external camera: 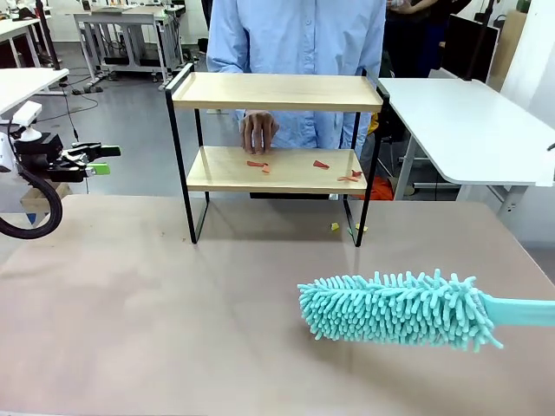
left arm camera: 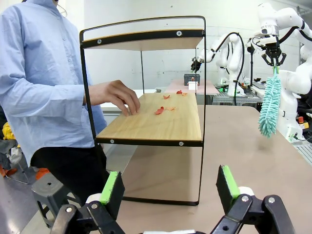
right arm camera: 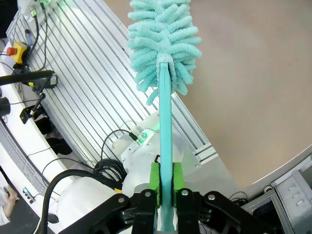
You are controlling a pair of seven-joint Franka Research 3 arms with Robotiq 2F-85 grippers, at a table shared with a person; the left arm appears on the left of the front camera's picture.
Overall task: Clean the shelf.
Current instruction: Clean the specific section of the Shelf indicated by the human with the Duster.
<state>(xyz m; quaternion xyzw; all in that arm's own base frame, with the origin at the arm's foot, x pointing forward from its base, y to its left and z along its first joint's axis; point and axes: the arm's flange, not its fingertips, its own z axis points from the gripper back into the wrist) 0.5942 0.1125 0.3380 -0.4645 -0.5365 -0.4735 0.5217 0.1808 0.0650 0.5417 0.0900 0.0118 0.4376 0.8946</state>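
Note:
The shelf [external camera: 277, 91] stands at the table's far side, two wooden boards in a black frame. Red scraps [external camera: 323, 164] lie on its lower board, where a person's hand [external camera: 258, 132] rests. My right gripper [right arm camera: 165, 179] is shut on the handle of a teal fluffy duster [right arm camera: 163, 39]. The duster [external camera: 399, 308] hovers low over the table's front right, its head pointing left. My left gripper [external camera: 102, 159] is open and holds nothing at the far left, level with the lower board. In the left wrist view its fingers [left arm camera: 113, 187] face the shelf [left arm camera: 165, 126] end-on, with the scraps [left arm camera: 159, 110] and the hand [left arm camera: 114, 95].
Small yellow scraps [external camera: 335, 227] lie on the table by the shelf's right leg. The person in a blue shirt [external camera: 295, 35] stands behind the shelf. A white table [external camera: 468, 130] stands at the back right. The brown table [external camera: 173, 312] has free room in front of the shelf.

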